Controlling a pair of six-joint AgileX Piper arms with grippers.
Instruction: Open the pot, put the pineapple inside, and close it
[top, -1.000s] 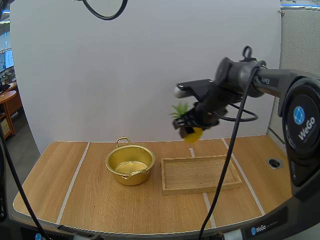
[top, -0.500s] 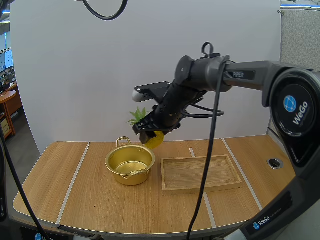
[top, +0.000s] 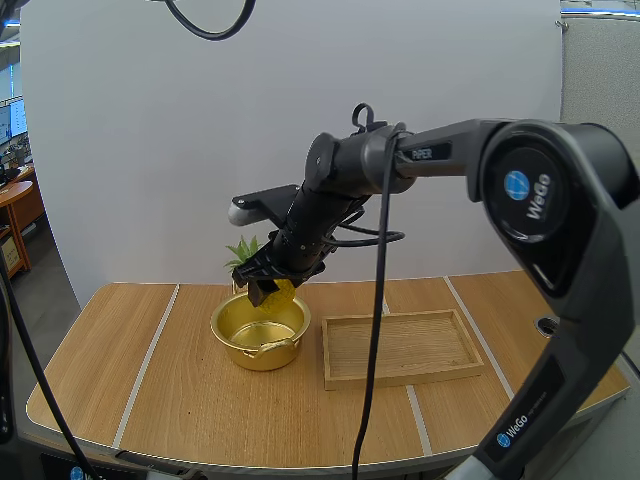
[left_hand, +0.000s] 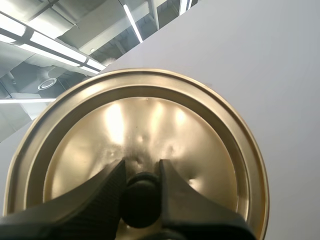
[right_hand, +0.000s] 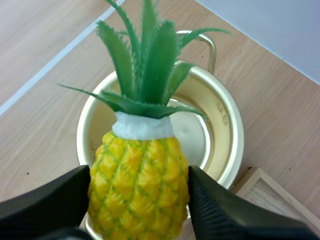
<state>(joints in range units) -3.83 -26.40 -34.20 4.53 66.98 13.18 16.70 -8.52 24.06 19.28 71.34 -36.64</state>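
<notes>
One step is done, the lid off the pot and pinched by its knob in my left gripper, while my right gripper clamps the pineapple just above the pot, seemingly not yet inside; closing remains.

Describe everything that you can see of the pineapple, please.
The pineapple looks like a plastic toy: yellow body with a diamond pattern, a white collar, stiff green leaves. The right gripper's black fingers pinch its body from both sides. It hangs tilted in the air just above the open gold pot.
</notes>
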